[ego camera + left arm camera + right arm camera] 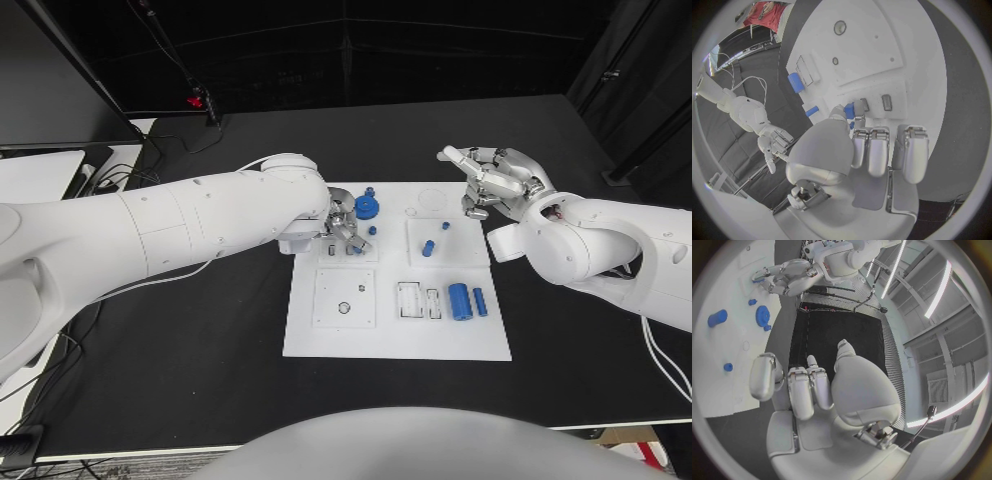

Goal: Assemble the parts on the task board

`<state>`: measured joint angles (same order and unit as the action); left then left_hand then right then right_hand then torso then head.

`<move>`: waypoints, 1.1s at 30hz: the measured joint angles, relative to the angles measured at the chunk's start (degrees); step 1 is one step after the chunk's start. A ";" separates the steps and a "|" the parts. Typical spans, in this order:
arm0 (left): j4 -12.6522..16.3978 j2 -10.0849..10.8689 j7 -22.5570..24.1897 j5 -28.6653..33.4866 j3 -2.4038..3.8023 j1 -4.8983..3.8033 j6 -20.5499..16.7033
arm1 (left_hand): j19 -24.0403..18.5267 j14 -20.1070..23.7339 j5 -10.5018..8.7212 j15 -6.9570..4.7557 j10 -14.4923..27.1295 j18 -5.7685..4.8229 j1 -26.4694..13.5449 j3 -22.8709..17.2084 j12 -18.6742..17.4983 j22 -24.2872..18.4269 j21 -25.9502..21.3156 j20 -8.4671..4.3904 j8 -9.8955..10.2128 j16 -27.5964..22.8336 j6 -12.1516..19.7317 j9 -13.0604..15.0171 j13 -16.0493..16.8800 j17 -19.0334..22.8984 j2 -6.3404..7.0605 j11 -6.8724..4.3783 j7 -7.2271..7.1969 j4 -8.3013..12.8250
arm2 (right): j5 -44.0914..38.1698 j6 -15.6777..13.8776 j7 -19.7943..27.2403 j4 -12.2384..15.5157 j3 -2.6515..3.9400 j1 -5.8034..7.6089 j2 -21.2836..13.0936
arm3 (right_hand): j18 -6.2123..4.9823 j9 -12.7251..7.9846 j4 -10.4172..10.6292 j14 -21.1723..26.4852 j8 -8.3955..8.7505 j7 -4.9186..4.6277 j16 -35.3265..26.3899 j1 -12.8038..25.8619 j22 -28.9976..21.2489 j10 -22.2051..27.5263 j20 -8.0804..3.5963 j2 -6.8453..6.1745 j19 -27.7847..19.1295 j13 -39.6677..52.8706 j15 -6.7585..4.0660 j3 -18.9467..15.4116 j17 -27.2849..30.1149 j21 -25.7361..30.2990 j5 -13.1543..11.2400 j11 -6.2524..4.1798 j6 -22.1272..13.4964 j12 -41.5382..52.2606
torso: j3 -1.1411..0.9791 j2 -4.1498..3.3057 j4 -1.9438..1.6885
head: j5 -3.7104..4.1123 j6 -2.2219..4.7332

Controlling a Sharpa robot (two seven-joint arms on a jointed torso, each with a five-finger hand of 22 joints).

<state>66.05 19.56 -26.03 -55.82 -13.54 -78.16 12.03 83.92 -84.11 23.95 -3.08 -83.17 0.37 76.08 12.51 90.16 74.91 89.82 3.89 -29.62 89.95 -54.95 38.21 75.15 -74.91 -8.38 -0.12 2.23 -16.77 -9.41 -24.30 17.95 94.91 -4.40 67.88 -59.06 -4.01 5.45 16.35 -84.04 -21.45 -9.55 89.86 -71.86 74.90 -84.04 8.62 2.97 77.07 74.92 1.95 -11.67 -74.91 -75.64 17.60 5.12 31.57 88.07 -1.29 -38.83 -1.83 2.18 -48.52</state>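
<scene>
The white task board [325,340] lies in the middle of the table. My left hand [340,225] hovers low over its far left part and pinches a small blue part [851,111] between thumb and fingertips. Just beside that hand stands a blue gear-like part [366,208], with a tiny blue piece [372,230] near it. A short blue peg [428,247] and another small blue piece [446,226] sit mid-board. A blue cylinder [459,300] and a thin blue bar [479,301] rest at the near right. My right hand [495,180] is raised over the far right corner, fingers apart, holding nothing.
Recessed slots [418,300] and a plate with a round hole [345,303] mark the near half of the board. The black table [188,350] surrounds it. A white surface with cables [58,175] stands at the far left edge.
</scene>
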 measured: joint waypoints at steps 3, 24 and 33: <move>-0.11 -0.06 0.05 0.00 -0.02 0.00 0.05 | 0.00 0.00 0.00 0.00 0.21 0.00 -1.07 1.27 0.25 0.00 0.00 0.00 0.44 0.00 -0.35 0.24 0.18 0.00 -1.07 0.19 -0.04 -0.12 | 0.00 -0.01 -0.11 -0.02 0.00 0.00 0.01 | 0.00 0.00 0.00 0.00 0.00 0.00 0.00 0.00 0.00 0.00 0.00 0.00 0.00 0.00 0.00 0.00 0.00 0.00 0.00 0.00 0.00 0.00 | 0.00 0.00 0.00 | -0.04 -0.01; -0.58 -0.41 0.05 -0.01 -0.04 0.05 0.21 | 0.00 -0.07 0.45 0.08 0.32 0.00 -6.22 4.95 -0.08 0.00 0.00 0.00 1.77 0.00 -0.96 1.50 5.68 0.00 -4.67 0.31 0.17 -0.09 | 0.00 -0.02 -0.52 -0.07 -0.01 -0.03 -0.01 | 0.01 0.01 0.00 0.00 -0.29 0.00 0.00 -0.30 0.00 0.00 -0.20 0.30 -0.20 0.00 0.00 0.00 0.00 0.25 0.00 0.00 0.00 0.00 | 0.01 0.01 0.04 | -0.10 0.01; -0.79 -0.64 -0.04 -0.01 -0.04 0.06 0.24 | 0.00 -0.07 0.67 0.10 0.32 0.01 -6.16 4.11 -0.06 0.00 0.00 0.00 2.43 0.00 -1.11 2.12 5.68 0.00 -5.12 0.31 0.02 0.10 | 0.00 -0.02 -0.58 -0.05 -0.01 -0.03 0.01 | 0.01 0.04 0.00 0.00 -0.29 0.00 0.00 -0.30 0.00 0.00 -0.20 0.30 -0.20 0.00 0.00 0.00 0.00 0.25 0.00 0.00 0.00 0.00 | 0.01 0.02 0.05 | -0.03 0.01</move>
<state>65.26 18.92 -26.08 -55.84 -13.58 -78.10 12.27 83.92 -84.18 24.62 -2.98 -82.85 0.37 69.91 16.62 90.11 74.91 89.82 3.89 -27.19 89.95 -56.06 40.33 80.83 -74.91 -13.50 0.19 2.24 -16.68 -9.41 -24.32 17.36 94.86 -4.41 67.85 -59.05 -4.00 5.49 16.35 -84.04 -21.74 -9.55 89.86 -72.16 74.90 -84.04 8.42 3.27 76.87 74.92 1.95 -11.67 -74.91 -75.39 17.60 5.12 31.58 88.07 -1.28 -38.81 -1.78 2.14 -48.51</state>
